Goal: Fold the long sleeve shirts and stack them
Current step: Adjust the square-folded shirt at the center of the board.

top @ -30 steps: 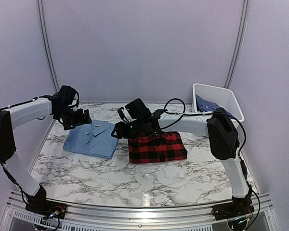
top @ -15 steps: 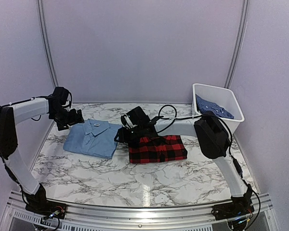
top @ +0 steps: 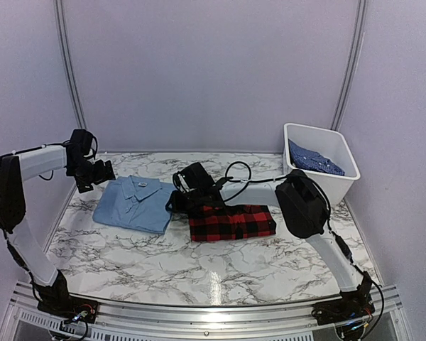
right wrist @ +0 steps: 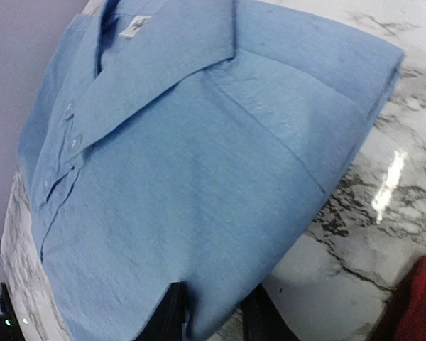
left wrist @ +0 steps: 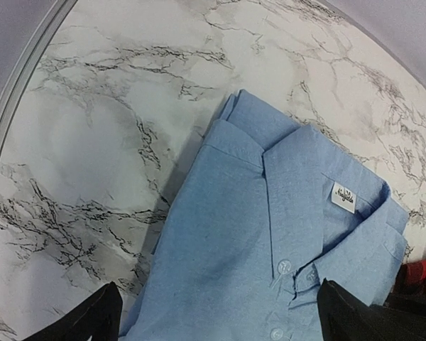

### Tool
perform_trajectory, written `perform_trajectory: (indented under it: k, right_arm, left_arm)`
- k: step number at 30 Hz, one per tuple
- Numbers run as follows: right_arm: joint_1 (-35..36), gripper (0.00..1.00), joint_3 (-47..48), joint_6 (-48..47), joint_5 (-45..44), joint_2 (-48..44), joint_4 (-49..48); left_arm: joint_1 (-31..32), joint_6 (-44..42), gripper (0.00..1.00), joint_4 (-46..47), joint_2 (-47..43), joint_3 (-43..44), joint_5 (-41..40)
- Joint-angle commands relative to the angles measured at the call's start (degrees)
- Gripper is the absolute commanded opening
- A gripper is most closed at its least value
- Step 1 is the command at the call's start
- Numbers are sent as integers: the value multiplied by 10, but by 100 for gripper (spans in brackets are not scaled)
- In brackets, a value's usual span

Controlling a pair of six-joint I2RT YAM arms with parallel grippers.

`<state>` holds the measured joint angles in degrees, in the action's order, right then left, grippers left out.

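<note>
- Three shirts in all, placed here against the light blue shirt, which lay folded flat on the desk with its collar at the far end and its buttons up.
- Saw its collar-to-hem line run from the far side toward the arm bases, a little skewed; judged that to be its long axis.
- Found the plaid shirt folded just right of the light blue shirt, with a strip of bare desk between them in the right wrist view.
- Found the dark blue shirt well to the right and farther back, lying in the white bin, apparently not yet folded.
- Placed the right hand low at the light blue shirt's right edge, fingers on either side of the fold with cloth between them.
- Could not tell whether that hand was clenched on the cloth or only set around it.
- Placed the left hand just off the light blue shirt's far-left corner, by the collar end, fingers spread wide, released and grasping nothing.
- Judged the right hand nearer the job, being at the edge that faced the plaid shirt.
- Judged that any lift or slide for stacking would go rightward from the light blue shirt, across its long axis.
- Judged the risk to be a one-sided pull dragging the fold open, with the left hand well set to steady the opposite edge.
</note>
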<state>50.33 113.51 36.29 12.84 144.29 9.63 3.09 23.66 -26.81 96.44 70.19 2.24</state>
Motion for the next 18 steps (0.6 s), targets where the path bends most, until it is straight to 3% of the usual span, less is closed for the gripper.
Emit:
perform_trajectory:
  k: [1,6,18]
  right_arm:
    - [5,15,34,-12,-5,22,21]
    - [-18,0,49,-51,-5,19,62]
    - [-83,0,102,-113,-16,31,119]
  left_arm:
    - [-1,6,99,10,-7,-18,-5]
    - [-2,14,99,22,-7,-36,16]
    - [-3,13,98,54,50,-37,96]
